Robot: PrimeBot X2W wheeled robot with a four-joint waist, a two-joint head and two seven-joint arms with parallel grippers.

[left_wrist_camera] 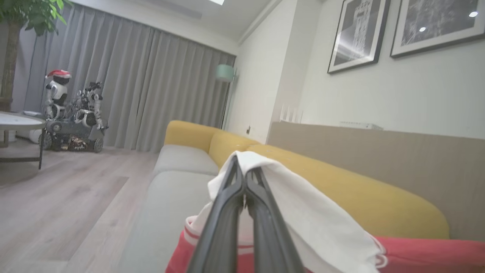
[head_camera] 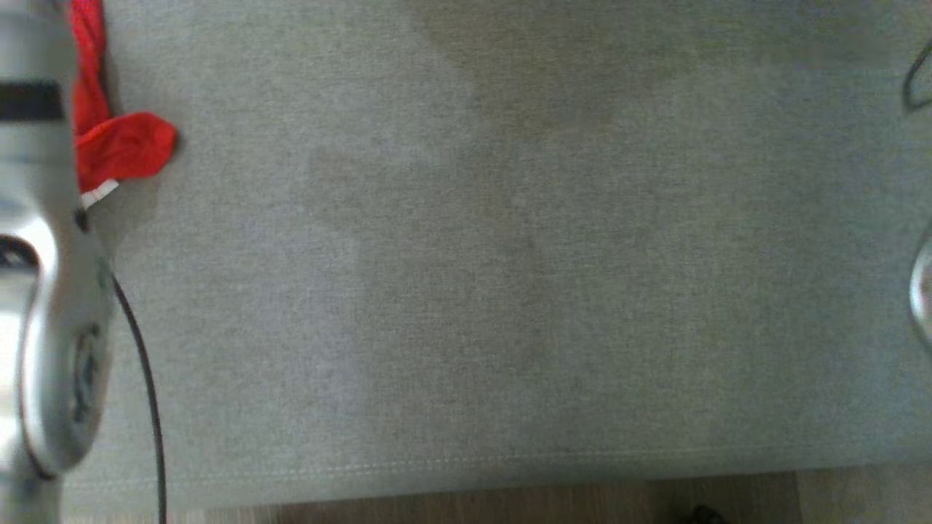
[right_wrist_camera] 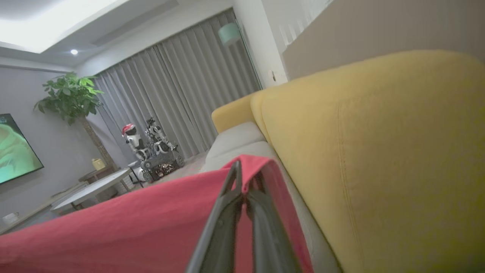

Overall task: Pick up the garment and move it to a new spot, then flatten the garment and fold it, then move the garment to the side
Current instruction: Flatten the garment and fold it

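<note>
Head view first: the grey seat (head_camera: 510,255) spreads almost edge to edge, plain woven cloth with a stitched seam along its front, and a strip of wood floor (head_camera: 510,502) below that. Up in the left corner, the red garment (head_camera: 120,149) bunches against the pale left arm (head_camera: 44,291), a sliver of white hem showing, and a black cable (head_camera: 145,378) trails down over the seat.

Over to the left wrist: the left gripper (left_wrist_camera: 245,170) has its 2 fingers pinched tight on the garment's white part, which drapes over the tips, red-and-white trim hanging below. Behind it runs the yellow backrest (left_wrist_camera: 341,178), then a beige panel (left_wrist_camera: 379,151) and a white wall with 2 framed pictures (left_wrist_camera: 360,34). Grey curtains (left_wrist_camera: 132,94) close the far end, with a round table (left_wrist_camera: 19,121) and some small toy robots (left_wrist_camera: 72,113) on the floor (one wears a red hat).

Right wrist now: the right gripper (right_wrist_camera: 247,172) is clamped on a red edge of the garment, the cloth stretching away to that view's left. Same backrest looms close on the right; a plant (right_wrist_camera: 70,94) and a lit TV (right_wrist_camera: 15,148) stand across the room.
</note>
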